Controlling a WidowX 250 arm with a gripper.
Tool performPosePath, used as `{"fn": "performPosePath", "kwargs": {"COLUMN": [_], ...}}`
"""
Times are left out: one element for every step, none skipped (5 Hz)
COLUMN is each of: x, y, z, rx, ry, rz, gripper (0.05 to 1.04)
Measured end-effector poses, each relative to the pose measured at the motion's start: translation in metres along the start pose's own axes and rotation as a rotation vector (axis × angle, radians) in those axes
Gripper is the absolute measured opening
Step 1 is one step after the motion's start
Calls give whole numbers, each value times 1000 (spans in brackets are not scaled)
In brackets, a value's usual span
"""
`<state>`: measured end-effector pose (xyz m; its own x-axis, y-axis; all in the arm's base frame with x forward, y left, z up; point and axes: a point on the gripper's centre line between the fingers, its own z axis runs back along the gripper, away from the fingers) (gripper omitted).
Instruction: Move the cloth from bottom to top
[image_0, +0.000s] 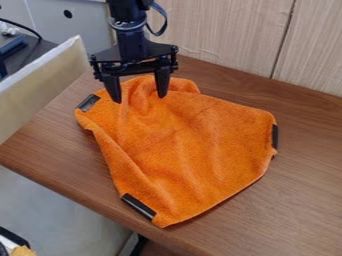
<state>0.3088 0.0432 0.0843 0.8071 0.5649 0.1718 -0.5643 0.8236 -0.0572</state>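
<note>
Back wall: pale wood-grain panels (220, 30) are parted by a dark upright seam.
Surface: the brown wood-grain surface (310, 172) is bordered at the upper left by a pale upright board (40, 85).
Cloth: the orange cloth (190, 145) is spread unevenly on the surface, from below the gripper (139, 99) to near the front edge; its upper part is bunched, and long creases are run down its left side.
Dark strips: one strip (88, 103) is seen at the cloth's upper-left corner, another (139, 206) at its lower-left edge, a third (274, 136) at its right edge.
Arm: the black arm (130, 40) is seen at the top, its gripper hung over the cloth's upper part.
Jaws: they are set apart, pointed downward, with bunched fabric seen between them; whether the cloth is touched cannot be told.
</note>
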Motion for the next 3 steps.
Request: {"fn": "performPosePath", "kwargs": {"x": [13, 23, 23], "y": [-5, -17, -27], "z": [-24, -51, -80], "rx": [29, 0, 13], "ry": [28, 34, 42], "rz": [-39, -82, -117], "gripper": [1000, 1000, 1000]}}
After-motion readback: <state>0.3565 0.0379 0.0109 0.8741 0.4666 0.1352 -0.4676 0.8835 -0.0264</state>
